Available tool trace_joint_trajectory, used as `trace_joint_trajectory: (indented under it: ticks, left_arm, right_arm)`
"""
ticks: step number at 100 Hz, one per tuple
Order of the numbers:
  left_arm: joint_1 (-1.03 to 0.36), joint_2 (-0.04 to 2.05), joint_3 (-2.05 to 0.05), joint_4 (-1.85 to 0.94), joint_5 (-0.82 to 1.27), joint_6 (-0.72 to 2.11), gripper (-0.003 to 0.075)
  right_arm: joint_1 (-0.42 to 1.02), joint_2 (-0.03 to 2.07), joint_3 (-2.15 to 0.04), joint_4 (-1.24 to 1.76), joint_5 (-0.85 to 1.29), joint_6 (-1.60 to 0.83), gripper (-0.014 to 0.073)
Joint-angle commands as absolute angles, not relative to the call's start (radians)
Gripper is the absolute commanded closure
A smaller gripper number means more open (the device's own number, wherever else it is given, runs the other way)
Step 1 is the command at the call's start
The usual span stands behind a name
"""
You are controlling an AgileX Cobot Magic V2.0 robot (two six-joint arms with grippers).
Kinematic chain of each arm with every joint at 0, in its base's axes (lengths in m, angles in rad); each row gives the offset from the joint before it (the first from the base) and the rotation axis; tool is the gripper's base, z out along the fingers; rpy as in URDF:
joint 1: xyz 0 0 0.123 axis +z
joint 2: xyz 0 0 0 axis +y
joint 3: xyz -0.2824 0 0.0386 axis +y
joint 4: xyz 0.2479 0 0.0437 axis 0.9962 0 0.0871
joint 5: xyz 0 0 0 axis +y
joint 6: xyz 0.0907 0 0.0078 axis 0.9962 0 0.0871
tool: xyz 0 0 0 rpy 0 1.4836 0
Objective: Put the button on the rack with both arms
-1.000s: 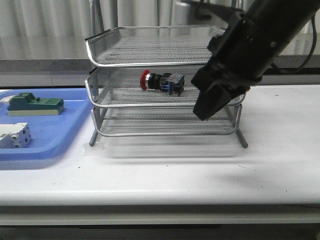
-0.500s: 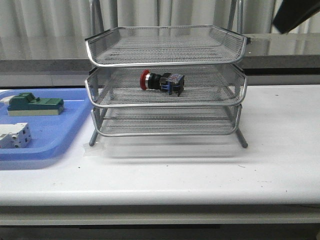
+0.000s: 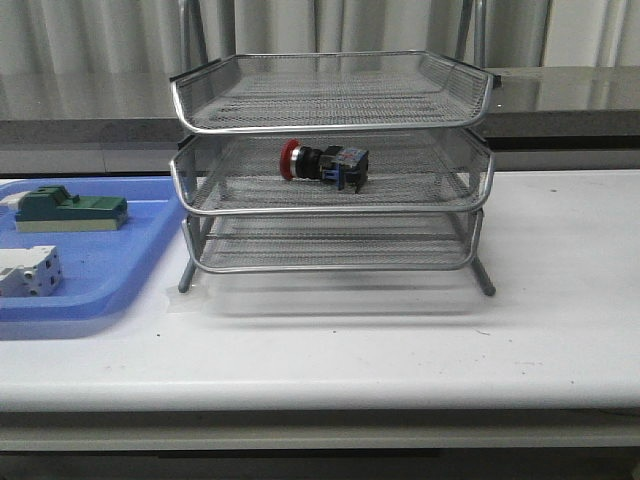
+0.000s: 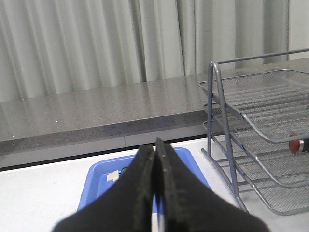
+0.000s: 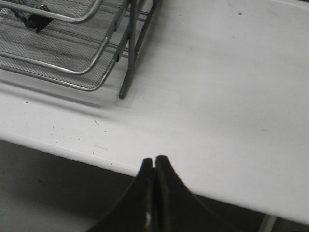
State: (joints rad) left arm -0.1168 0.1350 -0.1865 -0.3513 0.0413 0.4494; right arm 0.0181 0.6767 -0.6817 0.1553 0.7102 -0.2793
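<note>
Your left gripper (image 4: 155, 159) has its fingers (image 4: 142, 166) pressed flat together with nothing between them, hanging above the blue tray (image 4: 99, 176) on the white table (image 4: 38, 198). Off to the side you've got the rack (image 4: 251, 121) with its three mesh tiers, and the button (image 4: 298, 144) is just peeking in at the picture's edge on the middle tier, red cap showing. Behind it all are a grey stone-look ledge (image 4: 96, 108) and pale curtains (image 4: 96, 43).

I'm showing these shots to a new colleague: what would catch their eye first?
Probably the red-capped button, lying on its side on the middle tier of the silver wire rack at the table's centre. Next, the blue tray to the rack's left, holding a green part and a white block. No arm shows in the front view; both wrist views show shut grippers.
</note>
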Motion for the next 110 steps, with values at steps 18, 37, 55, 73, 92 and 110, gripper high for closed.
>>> trace_joint_trajectory:
  ticks: [18,37,55,73,92,110]
  left_arm:
    - [-0.116,0.144,-0.213,-0.364,-0.036,0.438,0.074]
    - [-0.116,0.144,-0.213,-0.364,-0.036,0.438,0.074]
    - [-0.116,0.144,-0.213,-0.364,-0.036,0.438,0.074]
    - [-0.116,0.144,-0.213,-0.364,-0.036,0.438,0.074]
    - [-0.116,0.144,-0.213,-0.364,-0.036,0.438,0.074]
    - [-0.116,0.144,-0.213,-0.364,-0.036,0.438,0.074]
  right_arm:
    - [-0.013,0.434,-0.598,0.157,0.678,-0.277,0.0653]
    - [-0.013,0.357,-0.594,0.162,0.721,-0.277,0.0653]
    - [-0.013,0.357,-0.594,0.162,0.721,-0.277,0.0653]
    - [-0.013,0.357,-0.594,0.162,0.721,-0.277,0.0653]
    - [-0.013,0.357,-0.594,0.162,0.721,-0.277,0.0653]
    - [-0.013,0.357,-0.578,0.162,0.69,-0.278,0.0653]
